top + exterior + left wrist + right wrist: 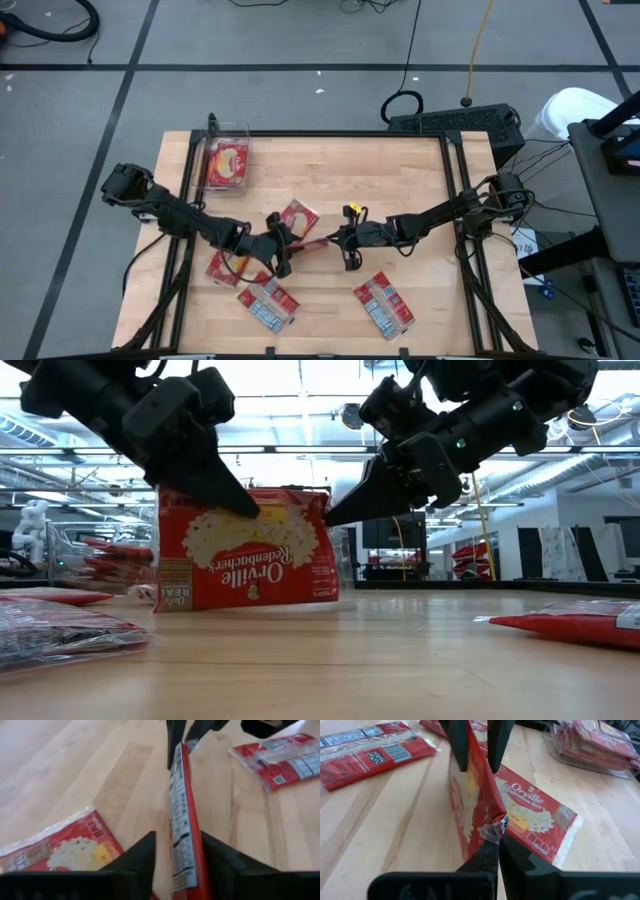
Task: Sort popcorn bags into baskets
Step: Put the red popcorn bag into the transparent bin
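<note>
One bag (248,555) stands on edge mid-table, upright, popcorn picture facing the low camera. Right gripper (492,837) is pinched tight on one top corner of it. Left gripper (175,855) straddles the other end, fingers (137,857) apart on either side of the bag; contact with the bag cannot be told. Flat bags lie round it: one (226,268) under the left arm, one (268,305) at the near edge, one (383,304) near right. Basket (226,160) at the far left corner holds a stack of bags.
</note>
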Available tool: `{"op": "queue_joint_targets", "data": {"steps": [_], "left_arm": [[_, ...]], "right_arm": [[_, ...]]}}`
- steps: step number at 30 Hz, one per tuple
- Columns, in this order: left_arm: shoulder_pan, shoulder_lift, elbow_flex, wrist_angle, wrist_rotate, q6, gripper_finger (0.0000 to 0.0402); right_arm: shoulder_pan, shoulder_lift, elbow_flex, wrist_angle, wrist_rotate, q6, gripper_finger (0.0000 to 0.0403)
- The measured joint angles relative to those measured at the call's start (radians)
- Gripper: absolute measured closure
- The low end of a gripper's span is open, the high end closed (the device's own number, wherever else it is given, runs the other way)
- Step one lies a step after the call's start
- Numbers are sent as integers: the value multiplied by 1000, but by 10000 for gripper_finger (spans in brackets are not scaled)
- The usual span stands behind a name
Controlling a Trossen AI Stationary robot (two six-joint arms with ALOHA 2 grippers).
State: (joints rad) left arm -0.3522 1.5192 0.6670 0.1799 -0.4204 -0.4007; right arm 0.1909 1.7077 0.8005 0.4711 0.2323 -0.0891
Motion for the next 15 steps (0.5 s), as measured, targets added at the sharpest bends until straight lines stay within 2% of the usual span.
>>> {"op": "queue_joint_targets", "data": {"steps": [5,6,11,15], "left_arm": [[22,0,0,7,52,61,372],[25,0,0,7,52,63,382],[33,-18,0,54,42,76,369],[40,-39,0,139,17,115,383]], "right_arm": [[-3,0,0,8,9,-6,403],[-3,-3,0,7,30,-5,403],[8,-80,0,-29,168,-50,377],[23,-187,0,-146,269,-40,336]]}}
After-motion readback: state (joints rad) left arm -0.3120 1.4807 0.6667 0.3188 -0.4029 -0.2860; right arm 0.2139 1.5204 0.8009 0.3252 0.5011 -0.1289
